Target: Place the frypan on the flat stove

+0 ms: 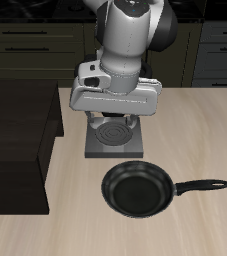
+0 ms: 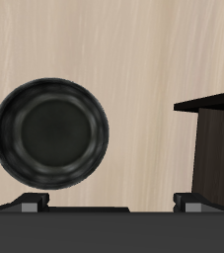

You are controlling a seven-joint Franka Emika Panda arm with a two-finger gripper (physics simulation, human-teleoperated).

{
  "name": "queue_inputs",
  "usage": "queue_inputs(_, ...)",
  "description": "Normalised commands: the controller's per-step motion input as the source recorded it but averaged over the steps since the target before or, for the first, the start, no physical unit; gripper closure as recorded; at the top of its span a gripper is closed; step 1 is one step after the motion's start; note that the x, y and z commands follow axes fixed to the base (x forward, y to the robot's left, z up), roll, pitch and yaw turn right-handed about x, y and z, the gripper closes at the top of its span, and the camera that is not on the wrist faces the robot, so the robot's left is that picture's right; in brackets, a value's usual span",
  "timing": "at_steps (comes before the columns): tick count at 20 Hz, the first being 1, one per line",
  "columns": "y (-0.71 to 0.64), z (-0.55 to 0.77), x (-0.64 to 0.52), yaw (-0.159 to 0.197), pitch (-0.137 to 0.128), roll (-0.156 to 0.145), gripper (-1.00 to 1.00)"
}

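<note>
The frypan (image 1: 137, 189) lies flat on the light wooden table (image 1: 205, 130), near the front edge, its round black bowl glossy inside and its long straight handle (image 1: 200, 186) pointing toward three o'clock in the exterior view. It sits apart from the flat stove (image 1: 113, 141), which lies farther back, at about eleven o'clock from the pan; a narrow strip of bare tabletop separates the stove's near edge from the pan's rim. The stove's grey plate is partly covered by the robot's hand at its far end, but the dark spiral coil shows in full. The gripper (image 1: 113, 122) hangs above the stove, not over the pan, and nothing is between its fingers; whether the jaws stand apart or together cannot be told from the exterior view, and the wrist view shows only the two dark fingertip ends (image 2: 30, 201) spaced widely at the frame's edge, suggesting they are spread. In the wrist view the frypan's bowl appears whole on pale wood, its handle cut off by the left edge, untouched. At nine o'clock from the stove in the exterior view stands a large dark brown wooden block (image 1: 15, 150), its corner also visible in the wrist view (image 2: 212, 138). Dark cabinets (image 1: 25, 45) line the back.
</note>
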Motion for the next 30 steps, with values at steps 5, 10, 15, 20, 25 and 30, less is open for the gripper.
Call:
queue_inputs(5, 0.04, -0.03, 0.13, -0.015, 0.02, 0.007, -1.0)
queue_inputs(10, 0.06, 0.0, 0.03, 0.009, -0.005, 0.01, -1.0)
queue_inputs(15, 0.03, -0.04, 0.05, 0.005, 0.0, 0.002, -1.0)
queue_inputs(20, 0.04, -0.33, 0.08, -0.007, 0.013, 0.008, -1.0)
queue_inputs(25, -0.06, -0.33, 0.13, -0.015, 0.026, -0.016, -1.0)
queue_inputs(30, 0.02, -0.33, 0.1, -0.013, 0.029, 0.004, -1.0)
